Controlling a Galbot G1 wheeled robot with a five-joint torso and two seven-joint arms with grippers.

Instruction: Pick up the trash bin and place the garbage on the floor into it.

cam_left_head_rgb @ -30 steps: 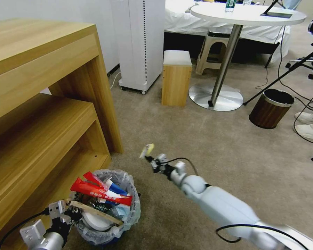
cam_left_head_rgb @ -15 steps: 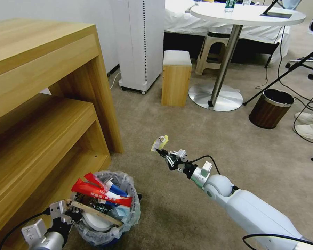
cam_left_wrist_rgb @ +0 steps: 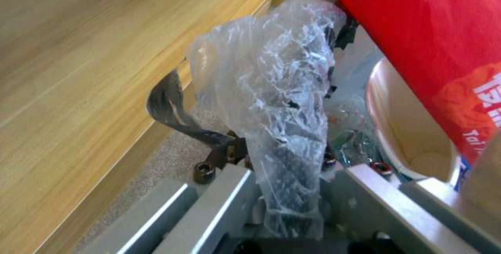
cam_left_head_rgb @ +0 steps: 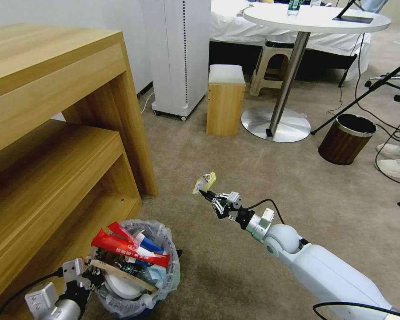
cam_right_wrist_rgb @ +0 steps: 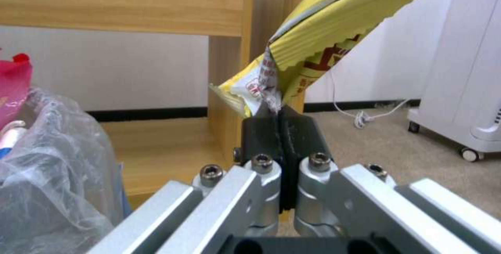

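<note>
A light wooden shelf unit (cam_left_head_rgb: 53,133) fills the left half of the head view, standing on the beige carpet (cam_left_head_rgb: 298,186) that covers the middle and right. In the upper right of that frame stand a white round table (cam_left_head_rgb: 315,18) on a metal pedestal and, below it, a dark brown bin with a metal rim (cam_left_head_rgb: 346,138); a small wooden stool (cam_left_head_rgb: 226,100) and a white appliance on castors (cam_left_head_rgb: 178,53) sit at top centre. In the lower left, beside the shelf's foot, the trash bin (cam_left_head_rgb: 162,280) with its crinkled plastic liner is packed with red packets (cam_left_head_rgb: 129,246), a wooden stick (cam_left_head_rgb: 122,271) and other litter. The left gripper (cam_left_head_rgb: 82,278), at the bottom left corner, is clamped on the bin's rim and liner, the plastic bunched between its jaws in the left wrist view. The right gripper (cam_left_head_rgb: 207,195) is at centre frame, raised above the carpet to the upper right of the bin, its black fingertips (cam_right_wrist_rgb: 279,128) pressed together on a corner of a small yellow snack wrapper (cam_left_head_rgb: 204,182).
</note>
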